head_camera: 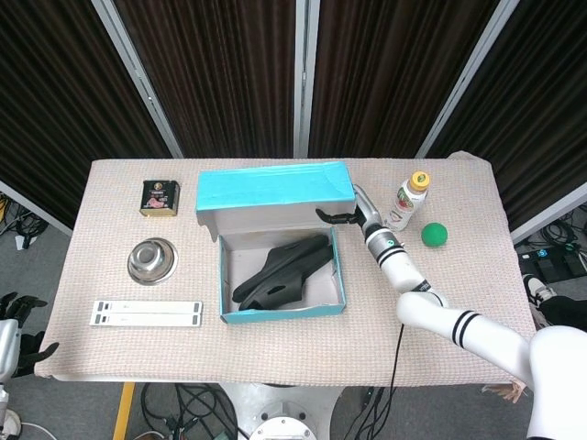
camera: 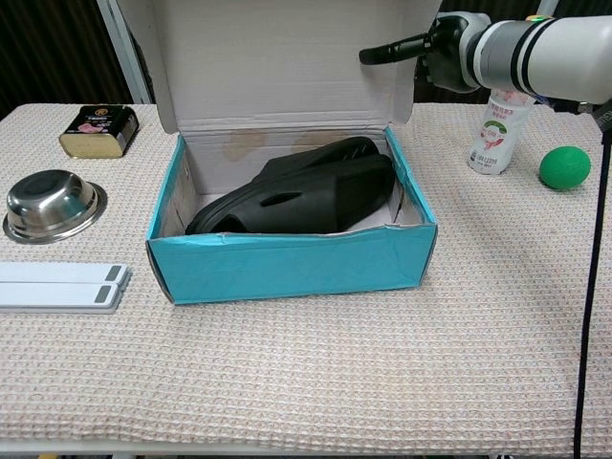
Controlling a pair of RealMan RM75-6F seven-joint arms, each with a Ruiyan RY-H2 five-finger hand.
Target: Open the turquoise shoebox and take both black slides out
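The turquoise shoebox (head_camera: 280,314) (camera: 287,266) stands open at the table's middle. Its lid (head_camera: 273,190) (camera: 287,57) is swung up and back on the far side. Two black slides (head_camera: 280,272) (camera: 301,196) lie stacked inside, the lower one mostly hidden. My right hand (head_camera: 353,214) (camera: 449,48) is open at the lid's right edge, with a dark finger lying across the lid's pale inner face. My left hand (head_camera: 14,323) hangs off the table's near left corner, holding nothing, fingers apart.
A drink bottle (head_camera: 406,202) (camera: 500,129) and a green ball (head_camera: 435,235) (camera: 564,167) stand right of the box, close to my right arm. On the left are a small tin (head_camera: 160,197) (camera: 98,130), a steel bowl (head_camera: 152,259) (camera: 53,203) and white strips (head_camera: 147,313) (camera: 57,285).
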